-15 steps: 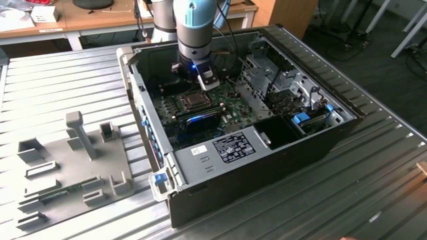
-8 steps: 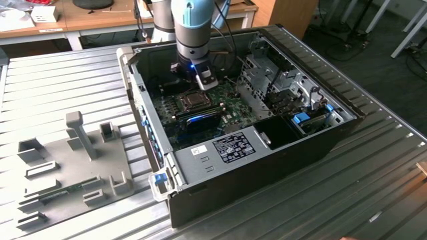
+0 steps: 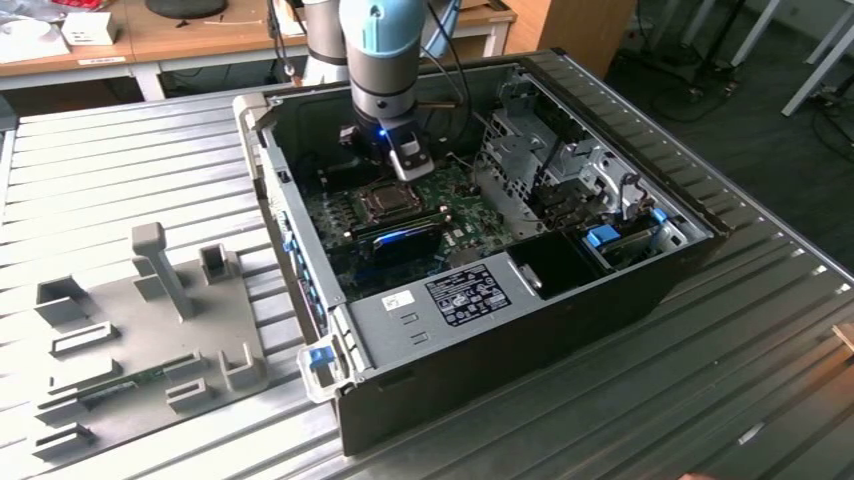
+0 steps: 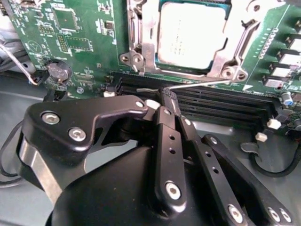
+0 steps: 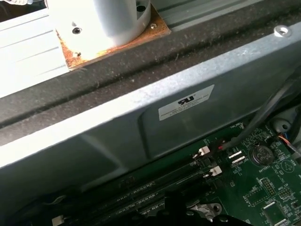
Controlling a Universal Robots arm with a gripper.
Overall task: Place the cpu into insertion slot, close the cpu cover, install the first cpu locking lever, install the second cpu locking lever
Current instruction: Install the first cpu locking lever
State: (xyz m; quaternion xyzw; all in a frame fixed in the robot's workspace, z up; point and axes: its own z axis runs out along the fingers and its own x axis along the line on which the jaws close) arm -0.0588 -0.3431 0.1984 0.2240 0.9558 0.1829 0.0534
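- On the exterior view's left, a grey fixture plate (image 3: 147,300) with upright posts lies on the ribbed metal worktop (image 3: 747,330), well apart from the work.
- The open computer case (image 3: 627,300) lies on its side. The insertion slot (image 3: 383,197) sits in the green motherboard (image 3: 461,205) inside it.
- In the second wrist view the cpu (image 4: 190,35) is seated in the slot. The cpu cover (image 4: 143,42) lies flat around it, so we judge those two steps done.
- The gripper (image 3: 411,172) hangs just above the board. In the second wrist view the gripper (image 4: 167,96) has its fingers together, tips touching the free end of a thin cpu locking lever (image 4: 207,84). Whether they pinch the lever or only press it, we cannot tell.
- We judge the lever step to be in hand. To do it well, we would keep the tip on the wire's end and hold it low while guiding it under its catch. We would also stay off the black memory slots (image 4: 221,101) just beside it.
- There is faint print on the cpu's top. A dark label (image 3: 467,295) sits on the case's grey inner cover, and a white sticker (image 5: 186,102) on the case wall. We leave all of it unread.
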